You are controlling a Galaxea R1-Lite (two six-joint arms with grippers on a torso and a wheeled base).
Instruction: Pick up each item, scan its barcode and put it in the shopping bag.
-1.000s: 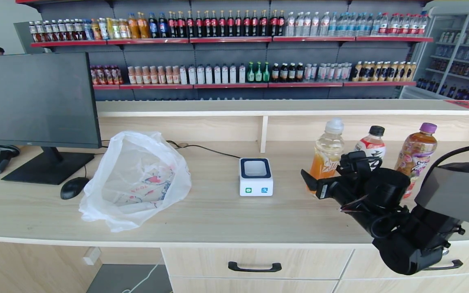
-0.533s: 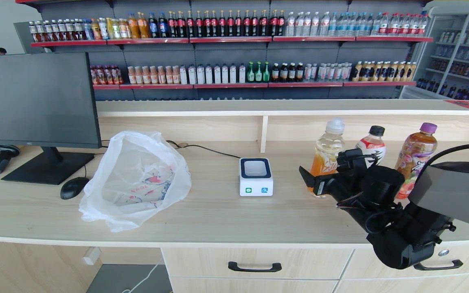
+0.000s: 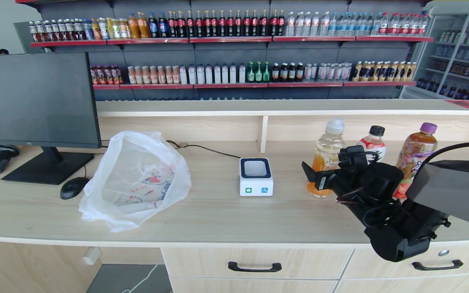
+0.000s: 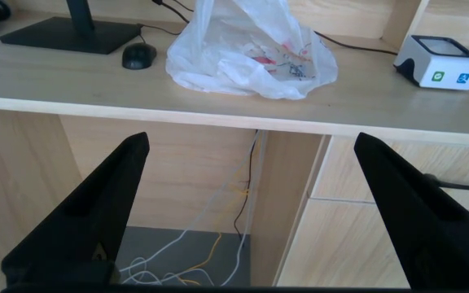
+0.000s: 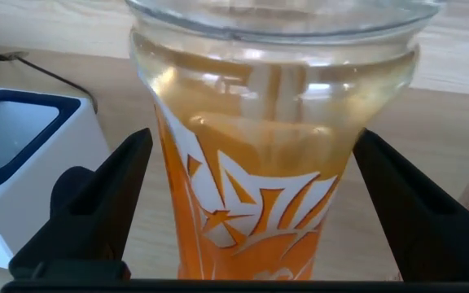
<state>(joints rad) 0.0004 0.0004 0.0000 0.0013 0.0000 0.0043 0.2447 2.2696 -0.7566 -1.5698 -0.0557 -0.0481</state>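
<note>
Three drinks stand at the counter's right: an orange-drink bottle with a white cap, a white and red bottle with a black cap, and a tea bottle with a purple cap. My right gripper is open at the orange bottle's lower half. In the right wrist view the orange bottle stands between the two fingers of the right gripper, apart from both. The white plastic shopping bag lies open on the left. A white scanner sits mid-counter. My left gripper is open, below the counter's front edge.
A monitor, a mouse and a hand-held scanner occupy the counter's far left. A cable runs from the scanner to the back wall. A raised shelf borders the counter behind the bottles. Drawers with black handles are below.
My right gripper has moved up and forward, bringing its fingers to either side of the orange bottle. The bottles, bag and scanner have stayed put.
</note>
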